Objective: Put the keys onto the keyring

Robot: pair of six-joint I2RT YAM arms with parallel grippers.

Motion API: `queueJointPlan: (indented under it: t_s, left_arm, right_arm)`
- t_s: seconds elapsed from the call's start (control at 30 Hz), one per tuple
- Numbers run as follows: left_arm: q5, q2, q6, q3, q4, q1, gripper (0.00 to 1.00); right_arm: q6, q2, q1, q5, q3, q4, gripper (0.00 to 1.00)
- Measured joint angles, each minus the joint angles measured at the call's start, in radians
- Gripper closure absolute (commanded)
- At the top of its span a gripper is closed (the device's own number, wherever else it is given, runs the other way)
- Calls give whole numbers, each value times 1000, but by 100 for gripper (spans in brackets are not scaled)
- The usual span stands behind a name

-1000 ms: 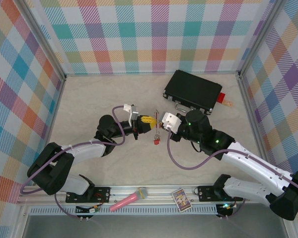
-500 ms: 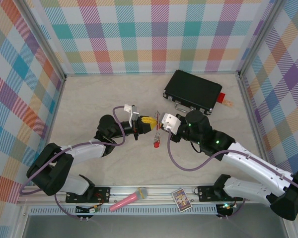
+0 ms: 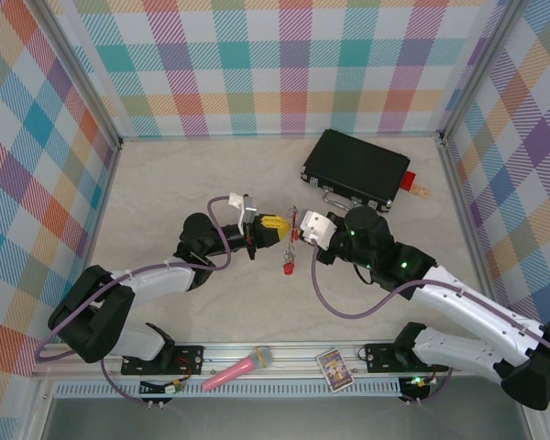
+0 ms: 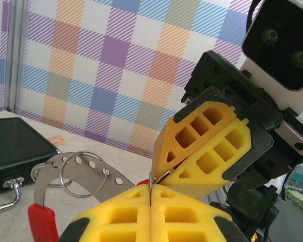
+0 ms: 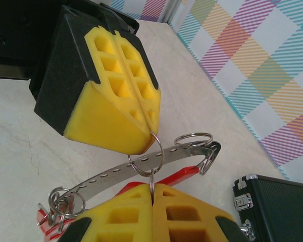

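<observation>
Keyring [image 3: 293, 223], a curved, perforated grey metal band with a red arc beneath it, hung in the air over the middle of the bench [image 3: 165, 183], carried between the two arms. The left gripper [image 3: 279, 226] and the right gripper [image 3: 302, 228] met almost tip to tip at it.

In the right wrist view, the left arm's yellow fingers [image 5: 111, 106] were pressed together on the top of a small metal loop [image 5: 161, 151] that circled the band. The right arm's fingers [image 5: 187, 217] were pressed together on thin wire at the loop's lower side. Whether both pinched the very same loop could not be told. The keys [image 5: 46, 219], small red tags on their own loops, bunched at one end of the band. In the top view a red tag [image 3: 288, 266] showed just below the fingertips, apparently dangling.

The likeliest failure was a slip. Each hold was only a sliver of round wire between soft pads, so a small twist or an uneven pull by either arm could have let the wire roll free, dropping the keyring and its tags to the bench. With the fingertips so close, any closing move risked the pads colliding and knocking the loop askew. Pulling apart too hard might have bent the loop. The hanging tags could also have swung, shifting the weight and tipping the band.
</observation>
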Motion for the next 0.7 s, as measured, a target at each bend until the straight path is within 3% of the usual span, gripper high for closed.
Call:
queueJointPlan:
  t_s: [0.37,0.57,0.7]
  left_arm:
    - [1,38,-56,0,66,-7,100]
    - [-8,58,-79,0,102,-17,100]
    - [-29,60,-82,0,108,-27,100]
  right_arm:
    - [-5,30,33,24,0,0,100]
    - [28,30,40,31,0,2,83]
    - [98,2,46,50,-29,21,65]
